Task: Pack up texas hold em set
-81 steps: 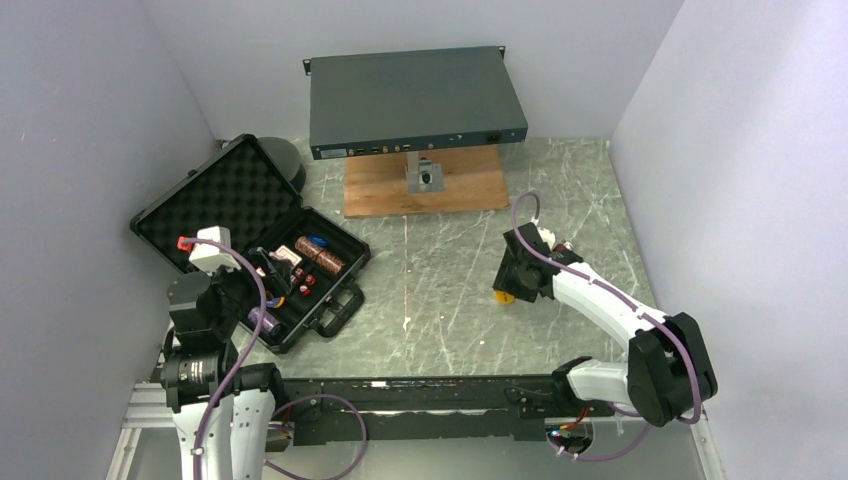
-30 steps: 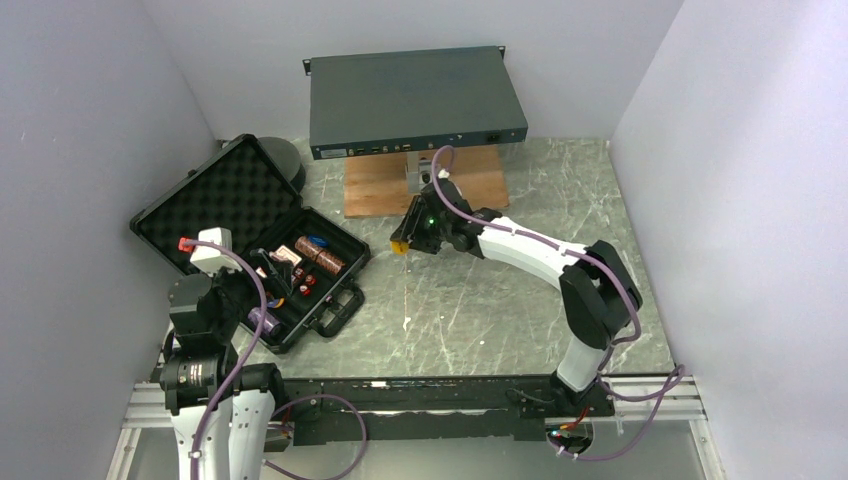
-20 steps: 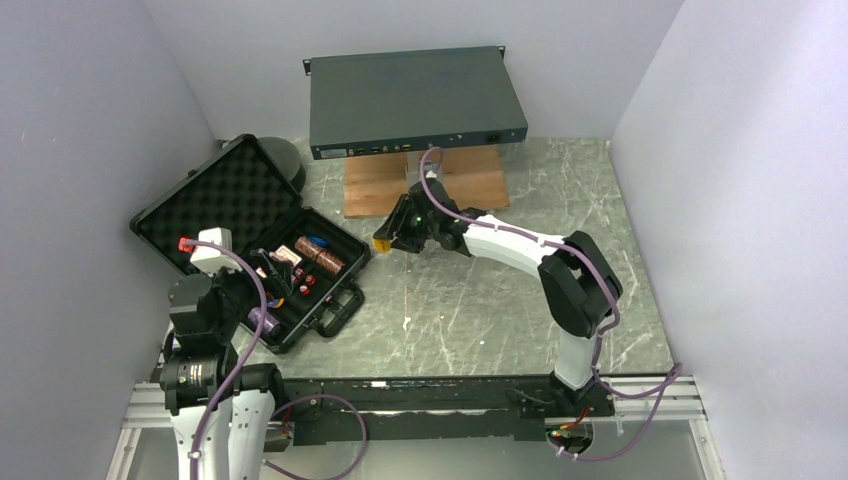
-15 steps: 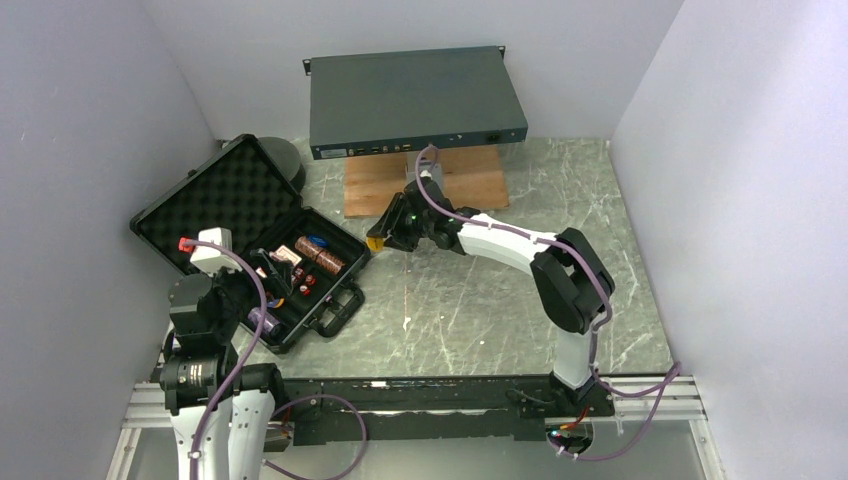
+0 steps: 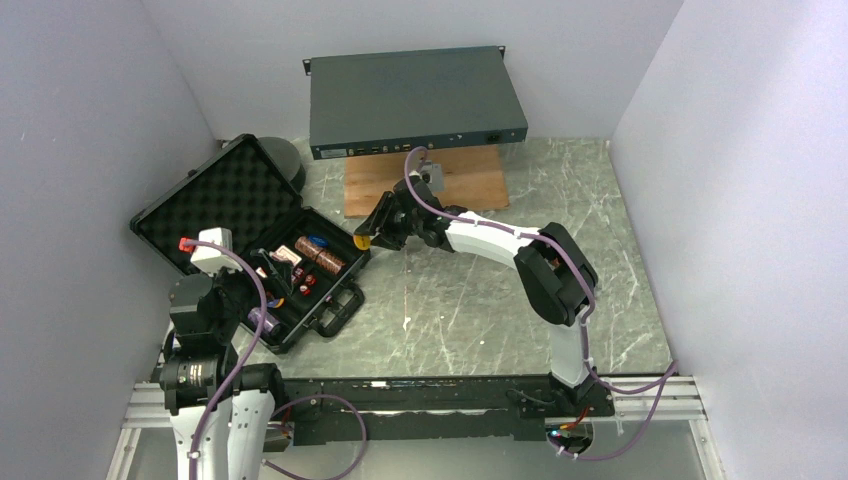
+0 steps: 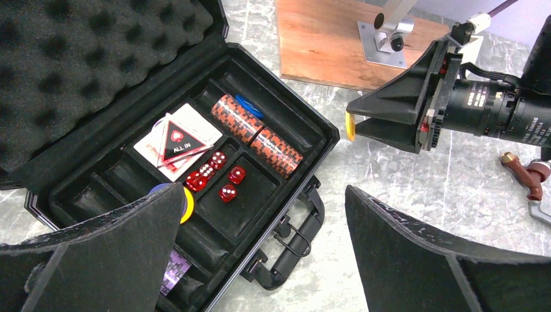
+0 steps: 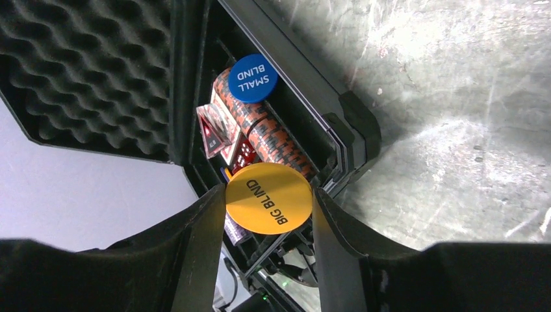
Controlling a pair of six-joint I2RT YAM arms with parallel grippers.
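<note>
Grey walls close in a marbled counter (image 5: 480,300) on three sides. A grey metal box (image 5: 415,100) stands over a wooden board (image 5: 470,185) at the back. The black case (image 5: 322,290) lies open at the left, its foam lid leaning toward the left wall, and a broad stretch of marble runs from its right rim to the right wall. The right jaws pinch the orange disc (image 7: 268,197), marked BIG BLIND, by its edges, flat face to the wrist camera, held off the counter just beside the case's right rim. In the tray sit the blue disc (image 7: 253,78) against the end of the brown chip roll (image 6: 256,135), the red dice (image 6: 221,182) in the next compartment and the card deck (image 6: 177,140) beside them. The left jaws hang spread wide over the case's near corner, holding nothing. Over the last few seconds the right arm (image 5: 500,240) has carried the disc from the counter's right half across to the case, while the left arm has not moved.
</note>
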